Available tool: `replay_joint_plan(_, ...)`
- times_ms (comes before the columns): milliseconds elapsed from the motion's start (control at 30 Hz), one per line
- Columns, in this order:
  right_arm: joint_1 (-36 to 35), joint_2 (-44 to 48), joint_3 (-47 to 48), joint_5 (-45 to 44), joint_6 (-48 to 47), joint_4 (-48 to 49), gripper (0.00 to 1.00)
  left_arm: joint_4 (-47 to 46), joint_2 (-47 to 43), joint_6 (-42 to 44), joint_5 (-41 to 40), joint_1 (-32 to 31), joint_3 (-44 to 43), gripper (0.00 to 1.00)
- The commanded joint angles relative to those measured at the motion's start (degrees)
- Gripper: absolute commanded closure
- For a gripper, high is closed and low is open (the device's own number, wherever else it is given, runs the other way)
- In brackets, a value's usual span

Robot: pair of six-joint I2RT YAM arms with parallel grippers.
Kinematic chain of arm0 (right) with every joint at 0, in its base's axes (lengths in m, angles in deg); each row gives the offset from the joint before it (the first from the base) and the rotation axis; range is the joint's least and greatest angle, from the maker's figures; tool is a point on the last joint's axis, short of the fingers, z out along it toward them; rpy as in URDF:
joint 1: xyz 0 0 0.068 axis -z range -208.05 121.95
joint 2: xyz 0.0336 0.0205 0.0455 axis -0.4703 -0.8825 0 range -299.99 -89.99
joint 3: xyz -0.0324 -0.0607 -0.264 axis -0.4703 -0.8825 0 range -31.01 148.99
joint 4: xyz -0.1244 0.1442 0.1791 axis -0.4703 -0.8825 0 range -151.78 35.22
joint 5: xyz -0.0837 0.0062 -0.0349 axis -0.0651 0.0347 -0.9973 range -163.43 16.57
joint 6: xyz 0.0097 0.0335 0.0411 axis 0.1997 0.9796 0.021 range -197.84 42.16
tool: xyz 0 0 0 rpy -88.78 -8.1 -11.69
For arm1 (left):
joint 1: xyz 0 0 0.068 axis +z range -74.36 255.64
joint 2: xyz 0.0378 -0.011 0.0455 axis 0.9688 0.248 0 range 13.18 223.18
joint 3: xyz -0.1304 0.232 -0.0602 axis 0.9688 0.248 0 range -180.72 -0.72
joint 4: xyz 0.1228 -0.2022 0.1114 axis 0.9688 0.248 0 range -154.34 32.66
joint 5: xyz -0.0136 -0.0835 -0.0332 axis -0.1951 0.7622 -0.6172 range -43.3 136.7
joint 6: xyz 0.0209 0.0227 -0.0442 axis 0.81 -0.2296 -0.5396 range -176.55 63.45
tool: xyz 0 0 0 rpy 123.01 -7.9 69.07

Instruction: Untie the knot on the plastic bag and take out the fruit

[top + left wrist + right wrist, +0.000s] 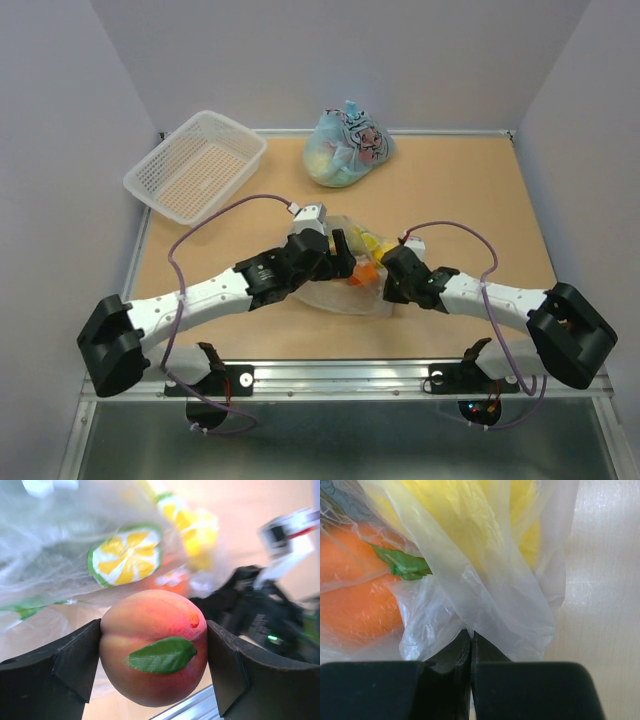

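The clear plastic bag (350, 290) with yellow-green printed marks lies at the table's middle between both arms. My left gripper (154, 652) is shut on a pink-orange peach (152, 645) with a green leaf, held just in front of the bag (60, 555). My right gripper (471, 636) is shut on a pinched fold of the bag (490, 595). An orange (355, 590) with a green leaf and a yellow lemon (470, 515) show through the plastic. In the top view the left gripper (338, 262) and right gripper (392, 275) sit at the bag's two sides.
A white mesh basket (197, 165) stands at the back left. A light-blue cartoon-print bag (347, 147), knotted and full, sits at the back centre. The right arm's dark body (260, 610) shows behind the peach in the left wrist view.
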Motion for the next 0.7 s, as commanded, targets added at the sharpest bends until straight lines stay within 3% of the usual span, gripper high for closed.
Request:
replay_joint_plan(0, -0.16, 1.08, -1.88, -1.83, 1.17, -0.55, 0.99, 1.22, -5.44, 6.62, -1.98, -0.12, -3.42, 0.70)
replay_joint_plan(200, -0.07, 2.49, -1.00, -1.83, 0.56, -0.81, 0.99, 5.88, -9.58, 12.86, 3.56, 3.83, -11.85, 0.70)
replay_joint_plan(400, -0.16, 3.28, 0.49, -1.31, -1.11, -1.52, 0.99, 9.13, -8.88, 15.77, 1.55, 21.12, -20.65, 0.67)
replay_joint_plan(500, -0.16, 3.90, 1.63, -0.78, -1.99, -2.22, 0.99, 10.98, -5.11, 17.00, -1.01, 29.73, -24.07, 0.63)
replay_joint_plan(567, -0.16, 4.60, 2.33, -0.43, -3.12, -2.74, 0.99, 10.55, 0.40, 17.44, -2.58, 40.61, -25.31, 0.61)
replay_joint_plan(667, -0.16, 5.13, 2.95, 0.01, -4.18, -3.10, 0.99, 7.57, 4.64, 17.09, -2.86, 46.98, -25.76, 0.57)
